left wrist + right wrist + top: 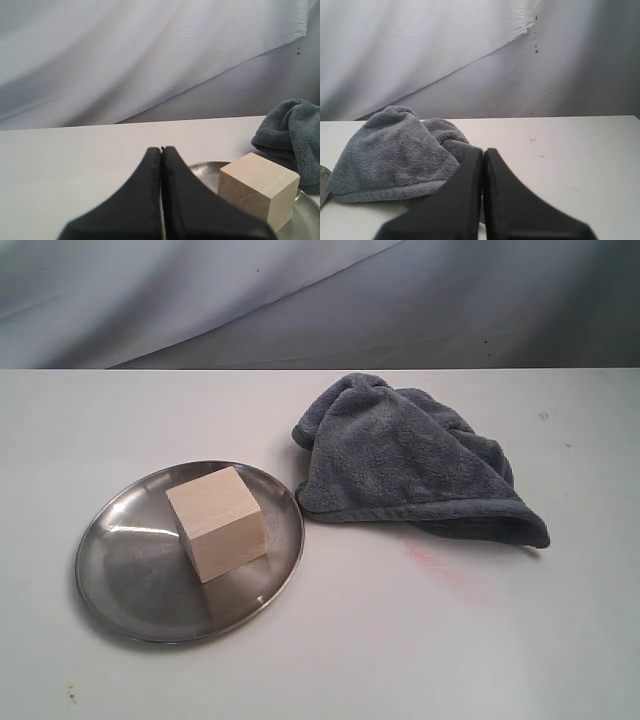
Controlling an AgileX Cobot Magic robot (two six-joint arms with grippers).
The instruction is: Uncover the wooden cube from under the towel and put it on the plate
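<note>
The pale wooden cube (217,523) rests on the round silver plate (120,580) at the front left of the white table, uncovered. The blue-gray towel (405,460) lies bunched in a heap to the right of the plate, touching nothing on it. Neither arm shows in the exterior view. In the left wrist view my left gripper (161,149) is shut and empty, with the cube (258,193) on the plate (206,171) just beyond it and the towel (293,137) behind. My right gripper (483,150) is shut and empty too, held back from the towel (395,150).
A white cloth backdrop (300,290) hangs behind the table. A faint pink smear (430,558) marks the tabletop in front of the towel. Bare white table (450,640) spreads around the plate and towel.
</note>
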